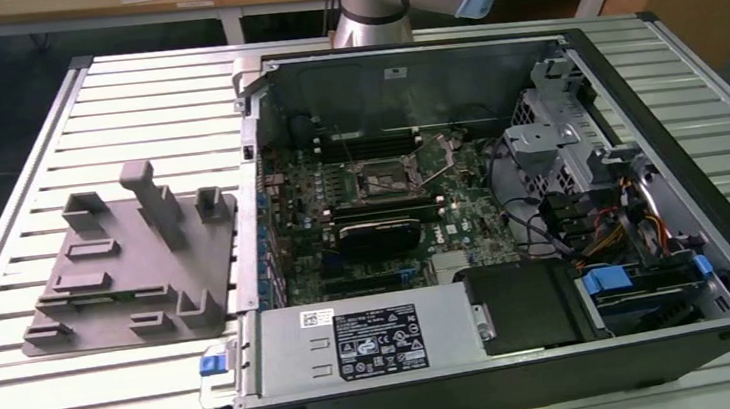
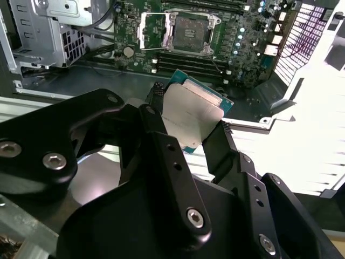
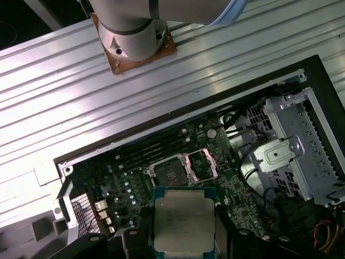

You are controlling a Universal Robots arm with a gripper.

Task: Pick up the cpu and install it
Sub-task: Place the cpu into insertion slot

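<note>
The cpu (image 2: 191, 115) is a flat square chip with a silvery top and a green rim, held between my black fingers (image 2: 156, 116); my gripper (image 2: 188, 127) is shut on it. In the first wrist view the cpu (image 3: 183, 220) hangs high above the open computer case, over the motherboard. The socket (image 3: 168, 172) lies open below it, its metal load plate (image 3: 202, 164) flipped up beside it. The second wrist view shows the same open socket (image 2: 190, 31) past the chip. In the exterior view the socket (image 1: 382, 175) sits mid-motherboard.
The open case (image 1: 501, 221) lies on a slatted metal table (image 1: 142, 115). A grey fixture (image 1: 130, 267) with holder blocks stands at the exterior view's left. A drive cage (image 1: 558, 126), cables and a power supply (image 1: 371, 339) crowd the case. The arm's base (image 3: 135, 32) is bolted beyond the case.
</note>
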